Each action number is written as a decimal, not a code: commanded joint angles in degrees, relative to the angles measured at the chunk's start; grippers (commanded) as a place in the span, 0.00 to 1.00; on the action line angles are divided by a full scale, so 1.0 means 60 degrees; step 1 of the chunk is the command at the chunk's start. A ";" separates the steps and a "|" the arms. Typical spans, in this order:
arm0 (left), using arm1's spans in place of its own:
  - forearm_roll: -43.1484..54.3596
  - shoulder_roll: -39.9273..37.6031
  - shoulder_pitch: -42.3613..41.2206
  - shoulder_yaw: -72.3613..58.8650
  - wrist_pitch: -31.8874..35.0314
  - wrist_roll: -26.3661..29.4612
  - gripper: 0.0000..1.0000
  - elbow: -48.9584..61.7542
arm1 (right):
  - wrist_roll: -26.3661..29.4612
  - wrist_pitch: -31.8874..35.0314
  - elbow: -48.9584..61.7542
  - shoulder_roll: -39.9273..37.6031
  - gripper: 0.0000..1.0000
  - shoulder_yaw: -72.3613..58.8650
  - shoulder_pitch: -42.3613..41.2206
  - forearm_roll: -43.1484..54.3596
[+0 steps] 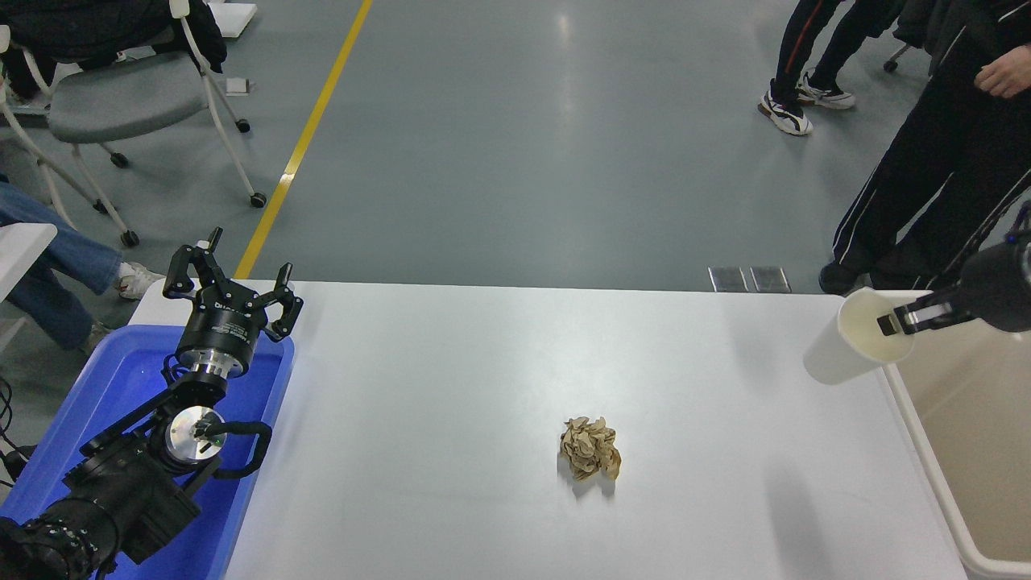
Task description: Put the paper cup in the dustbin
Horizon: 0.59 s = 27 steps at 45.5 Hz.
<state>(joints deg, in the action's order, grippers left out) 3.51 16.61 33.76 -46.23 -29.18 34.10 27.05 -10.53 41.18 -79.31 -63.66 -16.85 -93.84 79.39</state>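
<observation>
Right gripper (896, 321) clamped on small white paper cup (846, 351) rim, cup tilted, empty, beside large beige plastic dustbin (906, 403). Left gripper (231, 278) fingers spread.

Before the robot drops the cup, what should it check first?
1. Grip: right gripper pinches the paper cup at its rim, cup tilted. Ok.
2. Cup lifted off the white table: ok.
3. Cup fully above the beige dustbin: not ok, its base hangs over the table edge.
4. Space inside the dustbin: ok in the part that shows.
5. Crumpled brown paper ball out of the way: ok, mid-table.
6. Left gripper parked over the blue tub: ok.
</observation>
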 commanded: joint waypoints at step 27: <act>0.0000 0.0000 -0.0001 0.0000 0.0000 0.0000 1.00 0.0003 | -0.0002 -0.0564 0.1600 -0.1357 0.00 0.0304 0.0097 -0.0311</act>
<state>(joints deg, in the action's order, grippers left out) 3.51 16.61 33.74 -46.24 -29.18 34.11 27.06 -10.54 41.54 -75.52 -69.34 -15.61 -95.74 79.04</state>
